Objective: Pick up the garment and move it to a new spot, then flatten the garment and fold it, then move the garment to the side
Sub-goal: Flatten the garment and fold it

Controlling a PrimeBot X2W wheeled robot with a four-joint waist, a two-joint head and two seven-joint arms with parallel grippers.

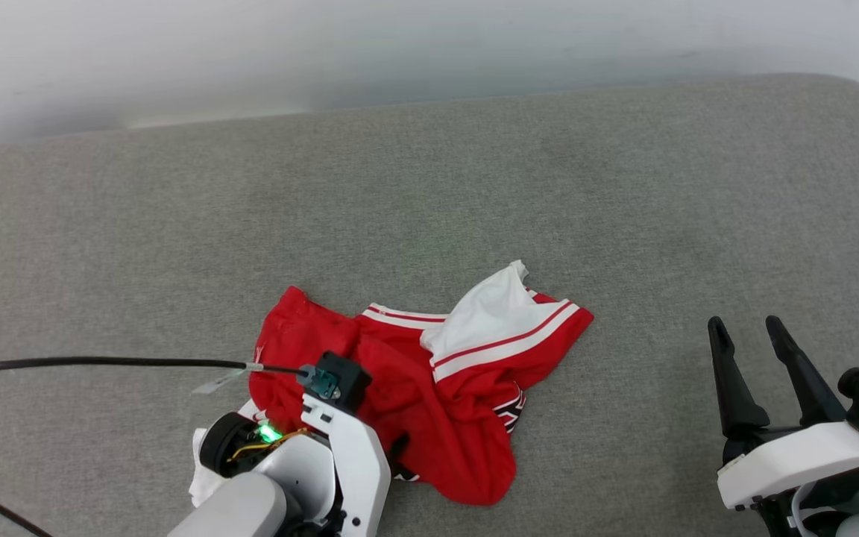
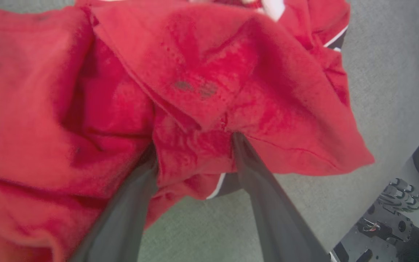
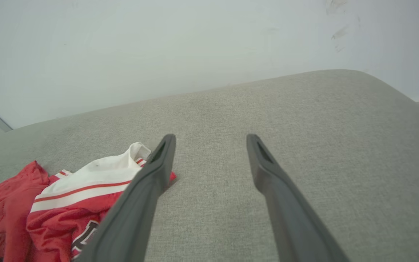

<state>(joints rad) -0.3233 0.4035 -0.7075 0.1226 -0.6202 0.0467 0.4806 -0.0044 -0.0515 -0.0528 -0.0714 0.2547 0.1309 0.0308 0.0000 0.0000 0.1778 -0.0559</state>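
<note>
My left claw (image 2: 194,140) is spread wide, tips pushed into the crumpled shirt (image 1: 437,388) on the cushion (image 1: 549,186), seemingly not pinching it. My right claw (image 1: 747,322) gapes wide, well apart from the shirt.

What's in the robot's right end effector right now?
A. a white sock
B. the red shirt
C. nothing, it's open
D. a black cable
C: the right end effector has its two fingers spread apart over the bare grey cushion, and the garment lies off to its left, not touched by it.
</note>
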